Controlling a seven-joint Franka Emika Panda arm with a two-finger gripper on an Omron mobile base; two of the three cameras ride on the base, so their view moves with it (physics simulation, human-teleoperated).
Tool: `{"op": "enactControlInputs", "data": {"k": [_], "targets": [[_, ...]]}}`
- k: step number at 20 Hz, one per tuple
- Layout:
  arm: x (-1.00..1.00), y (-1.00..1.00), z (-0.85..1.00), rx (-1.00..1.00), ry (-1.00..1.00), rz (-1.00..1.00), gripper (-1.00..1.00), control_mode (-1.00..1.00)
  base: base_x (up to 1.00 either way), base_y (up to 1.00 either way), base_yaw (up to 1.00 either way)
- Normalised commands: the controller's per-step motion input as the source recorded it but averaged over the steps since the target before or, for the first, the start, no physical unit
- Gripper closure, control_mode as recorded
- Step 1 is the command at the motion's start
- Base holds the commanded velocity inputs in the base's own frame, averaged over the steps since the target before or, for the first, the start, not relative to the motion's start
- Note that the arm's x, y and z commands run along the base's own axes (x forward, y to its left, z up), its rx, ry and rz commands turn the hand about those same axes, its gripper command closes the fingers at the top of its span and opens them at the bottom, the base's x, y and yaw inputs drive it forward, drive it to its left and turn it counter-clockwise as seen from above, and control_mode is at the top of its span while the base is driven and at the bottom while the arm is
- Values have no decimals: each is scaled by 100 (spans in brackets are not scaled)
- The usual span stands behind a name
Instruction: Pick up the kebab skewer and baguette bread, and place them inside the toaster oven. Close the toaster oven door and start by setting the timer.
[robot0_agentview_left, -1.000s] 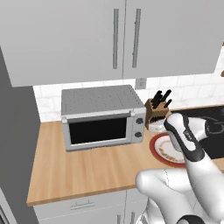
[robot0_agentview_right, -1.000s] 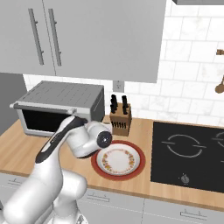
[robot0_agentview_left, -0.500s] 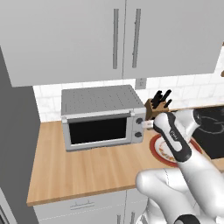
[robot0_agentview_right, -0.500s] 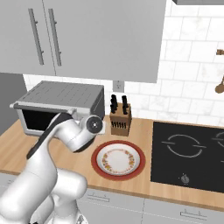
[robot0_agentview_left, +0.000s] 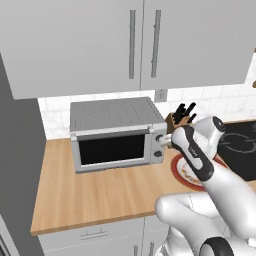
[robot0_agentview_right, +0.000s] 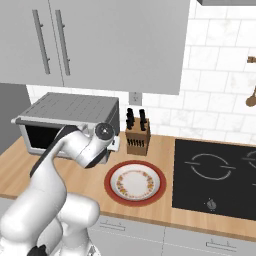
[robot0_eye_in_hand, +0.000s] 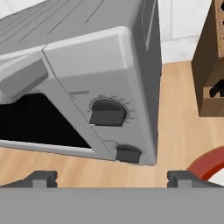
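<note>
Two fingers: the gripper (robot0_eye_in_hand: 112, 177) has its jaws spread as wide as they go, with nothing between them; its dark fingertips (robot0_eye_in_hand: 41, 177) show at the bottom of the hand view.
Aim: the gripper points at the right control panel of the toaster oven (robot0_agentview_left: 112, 132), with the upper knob (robot0_eye_in_hand: 108, 113) almost centred between the jaws and the smaller lower knob (robot0_eye_in_hand: 128, 153) just beneath it.
Step in hand: judged to be the approach to the timer knob.
Risk, wrong knob: the two knobs sit close together, so a slightly low approach could close on the lower one instead.
Risk, slipping: wide-open jaws closing off-centre could skid off the round knob, or push the oven back on the wooden counter (robot0_agentview_left: 100, 192).
Risk, neighbours: the knife block (robot0_agentview_right: 137, 135) and the red-rimmed plate (robot0_agentview_right: 135, 182) lie near the arm's right side; a wide swing could clip them.
Oven look: boxy, silver-grey, perforated top.
Door: the toaster oven door (robot0_agentview_left: 112, 149) looks shut, dark glass facing front.
Food: the plate looks empty.
</note>
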Motion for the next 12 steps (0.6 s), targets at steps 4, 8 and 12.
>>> {"op": "enactControlInputs", "data": {"k": [4, 8, 12], "targets": [[-6, 4, -44, -15, 16, 0, -100, -100, 0, 0, 0], [0, 15, -35, -17, 13, 0, -100, -100, 0, 0, 0], [0, 18, -29, -14, 4, 0, -100, -100, 0, 0, 0]]}}
